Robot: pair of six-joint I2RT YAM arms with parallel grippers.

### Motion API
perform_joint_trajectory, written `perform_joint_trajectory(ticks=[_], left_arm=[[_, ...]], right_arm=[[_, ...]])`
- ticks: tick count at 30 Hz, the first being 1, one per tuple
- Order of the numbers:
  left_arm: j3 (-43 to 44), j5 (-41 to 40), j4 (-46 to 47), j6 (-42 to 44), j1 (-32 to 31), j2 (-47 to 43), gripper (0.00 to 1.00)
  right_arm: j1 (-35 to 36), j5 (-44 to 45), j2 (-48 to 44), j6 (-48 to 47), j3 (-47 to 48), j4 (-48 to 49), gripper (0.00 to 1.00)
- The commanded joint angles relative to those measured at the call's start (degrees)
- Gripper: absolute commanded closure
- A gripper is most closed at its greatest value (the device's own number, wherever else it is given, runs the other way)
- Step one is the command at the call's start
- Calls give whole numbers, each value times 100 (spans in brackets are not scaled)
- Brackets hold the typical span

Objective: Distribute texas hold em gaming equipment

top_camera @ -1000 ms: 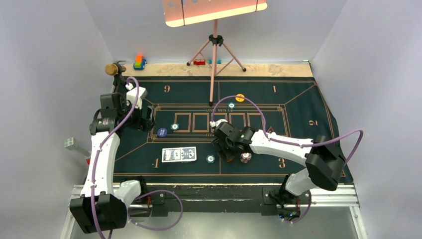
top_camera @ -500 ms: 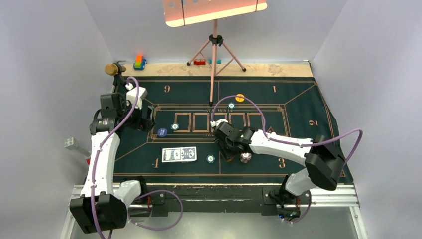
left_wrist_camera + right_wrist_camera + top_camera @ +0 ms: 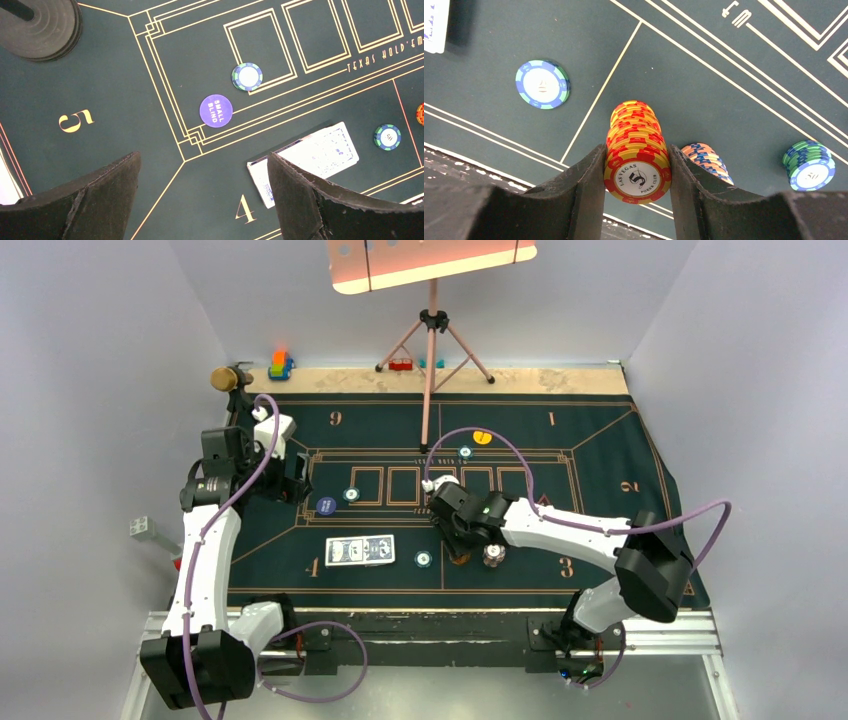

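Note:
My right gripper [image 3: 638, 176] is shut on a tall stack of red-and-yellow poker chips [image 3: 636, 142] near the mat's front edge; it also shows in the top view [image 3: 457, 543]. An orange-and-blue chip stack [image 3: 705, 158] stands just right of it, and a teal stack [image 3: 810, 165] farther right. A short stack of teal chips [image 3: 543, 84] lies to the left. The blue-backed playing cards [image 3: 360, 550] lie by the number 4. My left gripper [image 3: 205, 195] is open and empty above the mat, with the cards [image 3: 320, 152], a purple small-blind chip [image 3: 216, 111] and a teal chip [image 3: 247, 76] ahead of it.
A microphone with a black round base [image 3: 40, 25] stands at the mat's far left corner [image 3: 230, 378]. Toy blocks [image 3: 280, 365] and a pink tripod [image 3: 432, 340] stand behind the mat. A yellow chip [image 3: 482, 437] and a teal chip [image 3: 465, 452] lie mid-mat.
My right gripper has shifted slightly away from the front edge, still closed round the red-and-yellow stack. The left arm has not moved.

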Motion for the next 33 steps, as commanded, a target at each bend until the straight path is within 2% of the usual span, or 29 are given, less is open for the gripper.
perform_joint_trajectory(ticks=[1,5,11,18,22,28,33], left_arm=[[-56,103,60,40,51,-111,0],[-58,109,58,41,53,-109,0],[-51,104,57,26,46,-87,0],[-33,38,64,-30,55,-85,0],[-15,-101,106,-106,59,-53,0],[4,-129,75,-101,58,26,0],[-5,-171,76,-123,57,45,0]], right_arm=[[16,225,-212,-78,437,-187,80],[16,280,-249,-136,658,-351,83],[16,334,-206,-252,1188,-643,94],[16,298,289,-407,2130,-725,96],[16,145,1010,-564,2885,-562,97],[16,-20,2823,-814,4607,-588,98],[9,-216,3933,-873,5836,-506,98]])
